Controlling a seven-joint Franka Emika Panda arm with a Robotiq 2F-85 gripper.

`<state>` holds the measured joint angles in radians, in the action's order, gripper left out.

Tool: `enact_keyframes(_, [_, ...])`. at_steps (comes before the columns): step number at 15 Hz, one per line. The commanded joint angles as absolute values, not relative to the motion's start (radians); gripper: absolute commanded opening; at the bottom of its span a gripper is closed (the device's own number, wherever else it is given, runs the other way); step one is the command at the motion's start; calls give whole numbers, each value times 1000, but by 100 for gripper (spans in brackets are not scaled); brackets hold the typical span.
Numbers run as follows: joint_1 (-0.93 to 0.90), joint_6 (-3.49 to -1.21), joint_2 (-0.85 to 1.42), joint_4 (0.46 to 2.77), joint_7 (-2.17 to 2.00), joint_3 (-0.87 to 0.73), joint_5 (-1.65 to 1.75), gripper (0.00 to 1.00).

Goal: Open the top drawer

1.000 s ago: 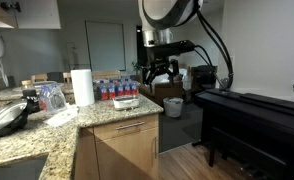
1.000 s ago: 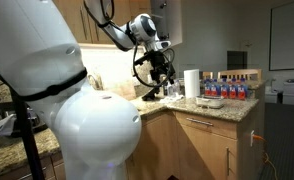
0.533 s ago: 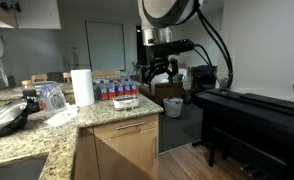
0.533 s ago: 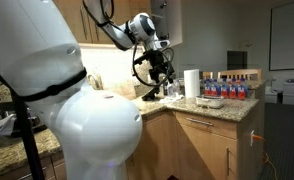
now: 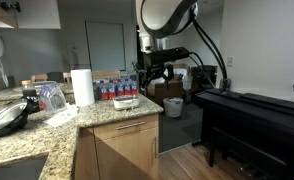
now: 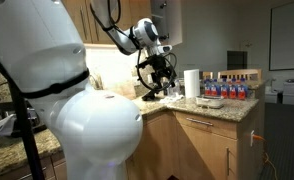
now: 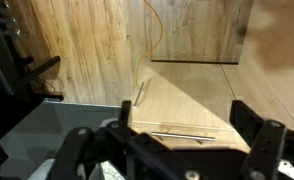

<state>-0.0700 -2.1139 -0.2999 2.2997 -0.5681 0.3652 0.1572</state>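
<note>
The top drawer [image 5: 127, 128] is a shallow light-brown wood front with a silver bar handle, under the granite counter edge; it is closed in both exterior views [image 6: 203, 125]. My gripper [image 5: 152, 74] hangs in the air above and beyond the counter corner, apart from the drawer; it also shows in an exterior view [image 6: 159, 84]. In the wrist view the gripper [image 7: 180, 108] is open and empty, looking down at the drawer front [image 7: 227, 130] and its handle [image 7: 184, 134].
On the counter stand a paper towel roll [image 5: 82, 86], a row of bottles [image 5: 117, 88], a bowl [image 5: 126, 101] and a pan lid [image 5: 7, 117]. Below the drawer is a cabinet door [image 7: 187, 95] with a vertical handle [image 7: 139, 93]. A black piano [image 5: 252, 120] stands nearby.
The arm and gripper have shifted slightly toward the counter. The drawer has not moved.
</note>
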Motion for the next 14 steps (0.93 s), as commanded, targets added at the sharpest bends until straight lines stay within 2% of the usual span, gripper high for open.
enact_keyframes(1, [-83, -2173, -203, 2278, -544, 331, 195, 100])
enact_keyframes(6, [-105, -2195, -62, 2207, -467, 299, 203, 100])
enact_keyframes(14, [-181, -2110, 183, 2031, -357, 231, 302, 100])
